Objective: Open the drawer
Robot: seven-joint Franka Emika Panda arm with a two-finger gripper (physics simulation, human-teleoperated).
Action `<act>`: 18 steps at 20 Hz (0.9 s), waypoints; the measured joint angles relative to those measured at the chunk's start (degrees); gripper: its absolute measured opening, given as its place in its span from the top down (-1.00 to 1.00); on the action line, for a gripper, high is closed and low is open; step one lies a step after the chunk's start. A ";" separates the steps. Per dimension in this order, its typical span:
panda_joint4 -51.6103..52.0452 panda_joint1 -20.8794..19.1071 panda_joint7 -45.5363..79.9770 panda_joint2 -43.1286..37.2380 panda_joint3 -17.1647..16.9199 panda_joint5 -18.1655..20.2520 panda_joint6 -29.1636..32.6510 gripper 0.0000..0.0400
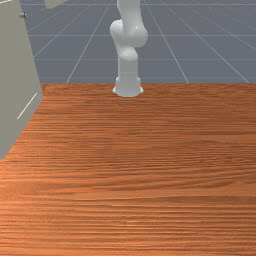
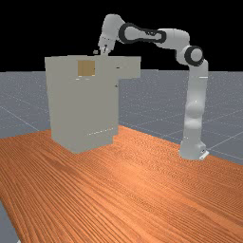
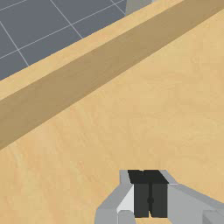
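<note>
In the far view the gripper (image 2: 105, 50) points down at the top of the grey cabinet (image 2: 83, 107). A grey drawer (image 2: 129, 68) juts out from the cabinet's upper part toward the arm's base. The front view has the drawer's corner (image 1: 54, 2) at its top edge. Under my hand in the wrist view lies a pale wooden drawer floor (image 3: 166, 105) with a raised wooden wall (image 3: 83, 72) along one side. There the gripper (image 3: 150, 199) has its dark pads together, with nothing visible between them; whether they touch the wood I cannot tell.
The cabinet's side (image 1: 17, 75) stands at the front view's left, with a small dark knob (image 1: 22, 15) high on it. An orange-brown patch (image 2: 86, 68) marks the cabinet in the far view. The wooden table (image 2: 142, 190) extends around the cabinet and the arm's base (image 2: 192, 149).
</note>
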 joint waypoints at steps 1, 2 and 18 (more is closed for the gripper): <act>-2.47 0.13 -0.18 -1.88 0.42 -0.10 2.10 1.00; -4.99 0.35 -0.88 -4.06 0.97 0.30 3.50 1.00; -28.21 9.39 -10.08 -22.44 -4.60 22.34 23.02 0.95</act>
